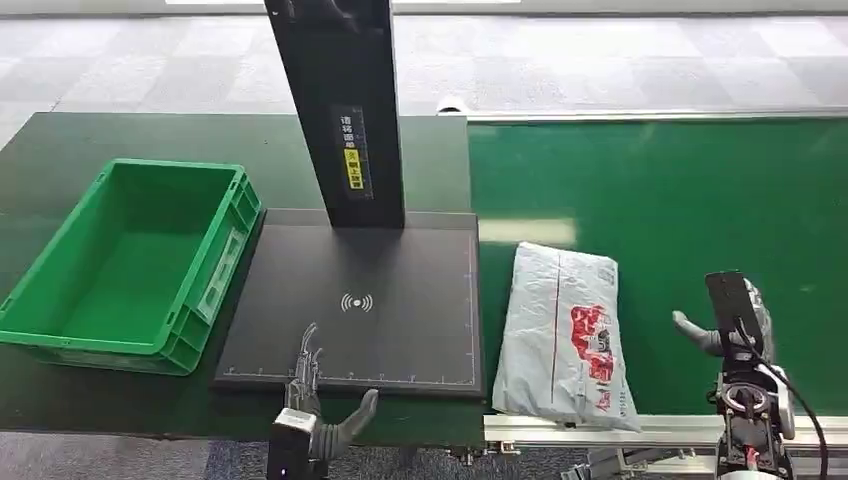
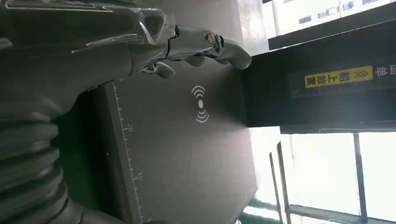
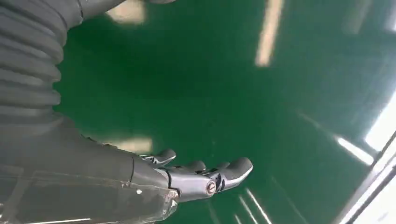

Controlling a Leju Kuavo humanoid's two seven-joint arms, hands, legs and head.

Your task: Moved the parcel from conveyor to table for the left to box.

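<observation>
Ruler marks 15, 20 — black pad (image 2: pixel 187 154)

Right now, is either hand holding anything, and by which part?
Nothing is held. The left hand is open above the black pad; the right hand is open beside the parcel.

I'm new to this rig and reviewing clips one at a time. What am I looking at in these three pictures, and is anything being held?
A humanoid robot with two arms. The wide picture is from its head, looking down; the other two come from cameras at its wrists and are turned sideways. On the green conveyor lies a white parcel. Left of it sits a black scanner pad with an upright post, then an empty green crate. The left hand hovers over the pad's near edge, the right hand beside the parcel. Both are open; nothing is held.
</observation>
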